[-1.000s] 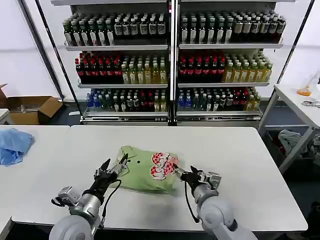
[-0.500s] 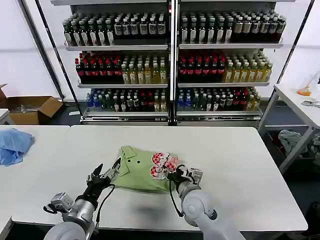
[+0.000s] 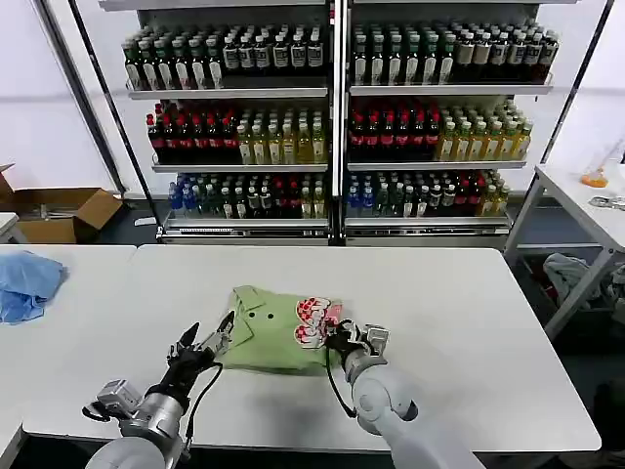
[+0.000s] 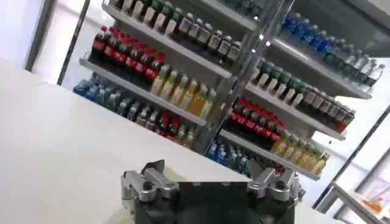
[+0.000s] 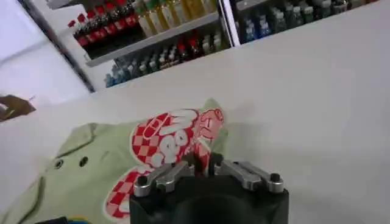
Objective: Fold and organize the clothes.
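Right gripper (image 3: pixel 335 339) is pinching the right edge of the folded green polo shirt (image 3: pixel 269 332) mid-table (image 3: pixel 469 322), near the front edge. Left gripper (image 3: pixel 203 344) sits spread open beside it.

Obstacle: folded light green polo shirt (image 3: pixel 276 330) mid-table, between both grippers.
Free room: bare white table (image 3: pixel 469 322) right of and beyond it.
Far left: crumpled light blue cloth (image 3: pixel 26 283), well apart.
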{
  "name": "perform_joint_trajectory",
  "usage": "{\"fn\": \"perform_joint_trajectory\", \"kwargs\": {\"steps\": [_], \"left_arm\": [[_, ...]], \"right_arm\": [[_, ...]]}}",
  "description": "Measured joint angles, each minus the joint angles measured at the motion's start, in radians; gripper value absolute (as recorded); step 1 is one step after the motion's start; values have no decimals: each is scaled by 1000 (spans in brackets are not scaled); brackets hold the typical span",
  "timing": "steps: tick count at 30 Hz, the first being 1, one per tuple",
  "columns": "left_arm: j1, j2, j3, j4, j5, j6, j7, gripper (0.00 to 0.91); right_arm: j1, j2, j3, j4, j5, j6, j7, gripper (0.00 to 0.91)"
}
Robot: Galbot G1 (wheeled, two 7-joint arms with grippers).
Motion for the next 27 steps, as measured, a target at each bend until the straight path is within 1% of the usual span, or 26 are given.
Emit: {"fn": "perform_joint_trajectory", "kwargs": {"steps": [7, 11, 19, 20, 24, 27], "left_arm": [[-1, 2, -2, 8, 0, -1, 3, 907], [-2, 5, 0, 10, 0, -1, 5, 907], [-17, 11, 12, 24, 4, 1, 8, 907], [-19, 13, 14, 26, 6, 2, 8, 907], [-30, 16, 25, 38, 15, 2, 9, 907], [-38, 15, 34, 44, 22, 2, 9, 907]], "right_arm": [[35, -24, 4, -45, -75, -9, -41, 0], [54, -50, 17, -67, -102, -20, -70, 0], [68, -139, 69, -103, -147, -47, -146, 0], [67, -151, 77, -104, -153, -51, -157, 907], [55, -195, 118, -102, -185, -58, -210, 907], [47, -211, 143, -97, -217, -41, -244, 907]]}}
